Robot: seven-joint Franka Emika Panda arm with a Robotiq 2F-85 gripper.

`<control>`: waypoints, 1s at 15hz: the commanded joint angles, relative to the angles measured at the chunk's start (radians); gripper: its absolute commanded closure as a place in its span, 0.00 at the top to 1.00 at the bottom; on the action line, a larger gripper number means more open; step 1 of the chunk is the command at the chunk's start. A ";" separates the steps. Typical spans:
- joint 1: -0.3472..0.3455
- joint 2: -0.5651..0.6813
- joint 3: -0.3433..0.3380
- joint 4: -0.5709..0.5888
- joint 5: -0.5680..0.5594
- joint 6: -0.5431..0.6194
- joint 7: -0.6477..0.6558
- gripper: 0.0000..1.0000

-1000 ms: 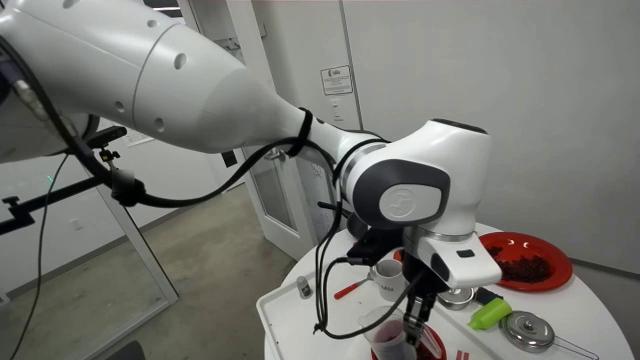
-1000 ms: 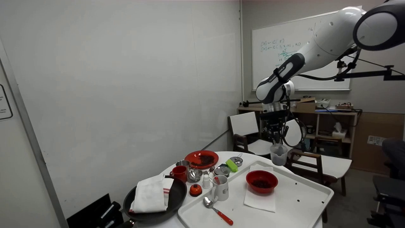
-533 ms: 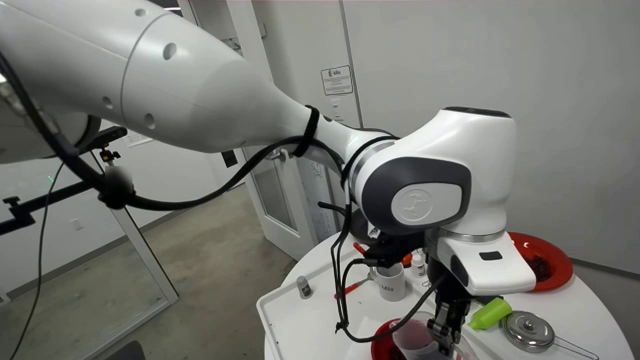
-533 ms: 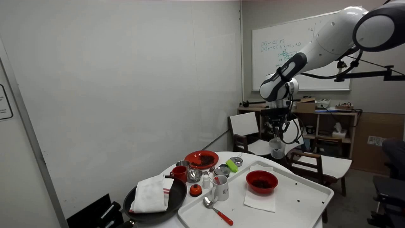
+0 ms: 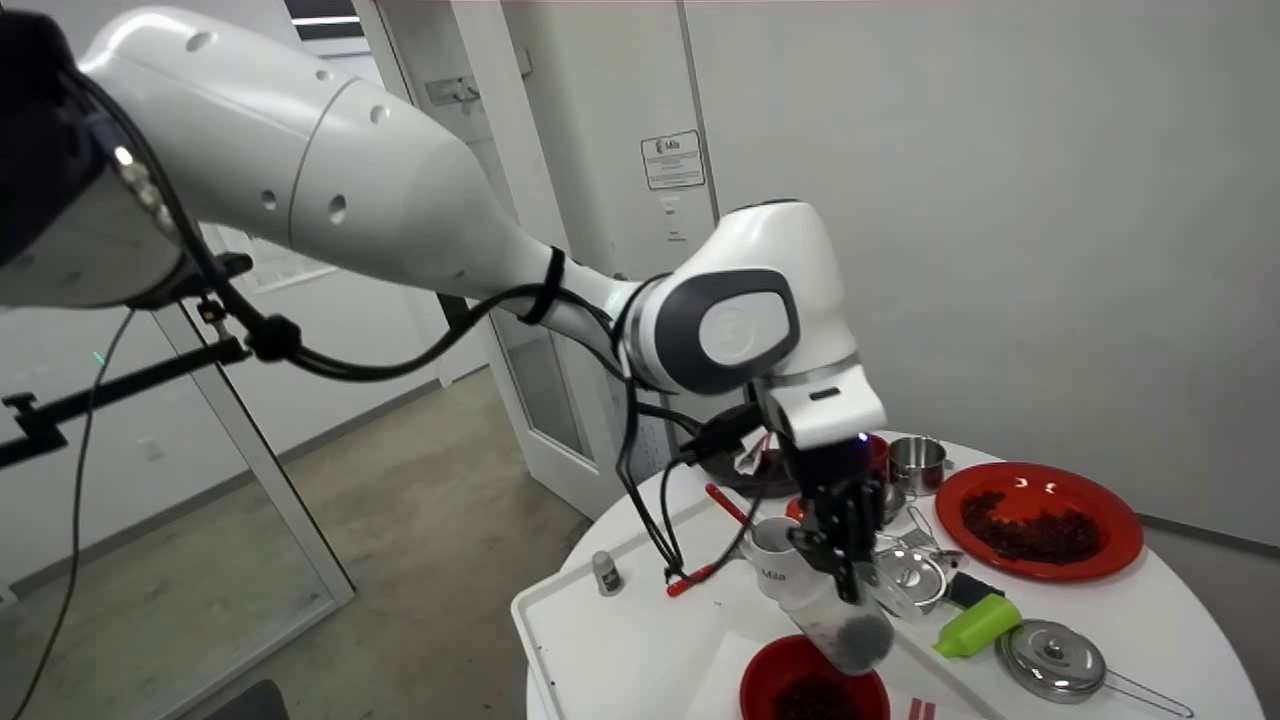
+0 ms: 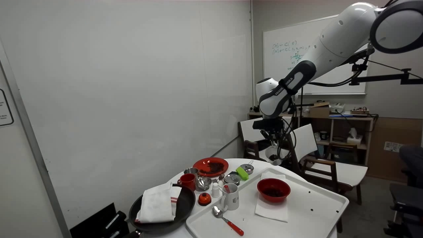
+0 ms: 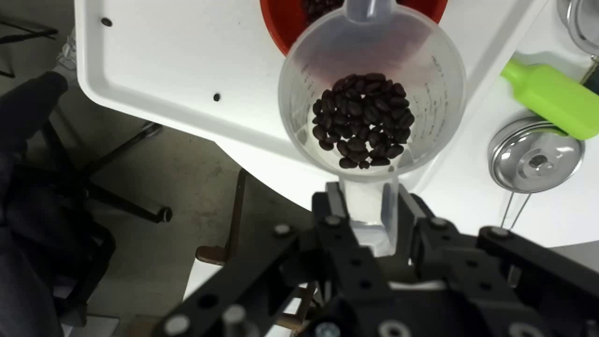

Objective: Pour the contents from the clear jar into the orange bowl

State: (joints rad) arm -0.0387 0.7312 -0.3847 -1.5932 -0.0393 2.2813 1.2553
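Note:
The clear jar [image 7: 433, 112] is a see-through measuring jug with dark beans in its bottom. It also shows in both exterior views [image 5: 830, 618] [image 6: 273, 152], tilted and held in the air. My gripper [image 7: 369, 199] is shut on its handle, one finger on each side; it also shows in an exterior view [image 5: 850, 580]. The orange bowl [image 6: 273, 195], red-orange with dark beans inside, sits on a white cloth on the tray. In the wrist view the jar's spout side overlaps the bowl [image 7: 277, 23], hiding part of it. The jar's underside is hidden in the wrist view.
The white tray [image 6: 307, 224] has a raised rim and a few stray beans. A white mug [image 6: 233, 198], spoon [image 6: 228, 220], green bottle [image 7: 557, 98], lidded metal pan [image 7: 536, 159] and wide red dish [image 5: 1110, 510] stand around. A black pan [image 6: 162, 224] holds a cloth.
My gripper has moved away from the nearer exterior camera, toward the mug side, carrying the jar. The wrist and jar are now more tilted. The bowl has not moved.

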 commanded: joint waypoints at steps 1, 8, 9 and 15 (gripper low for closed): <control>0.134 0.003 -0.042 -0.011 -0.149 -0.021 0.211 0.12; 0.213 -0.001 -0.022 -0.007 -0.346 -0.143 0.421 0.12; 0.213 -0.002 -0.020 -0.008 -0.367 -0.156 0.441 0.12; 0.219 0.003 -0.020 -0.012 -0.480 -0.233 0.566 0.12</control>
State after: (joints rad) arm 0.1659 0.7357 -0.4008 -1.5977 -0.4506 2.0898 1.7338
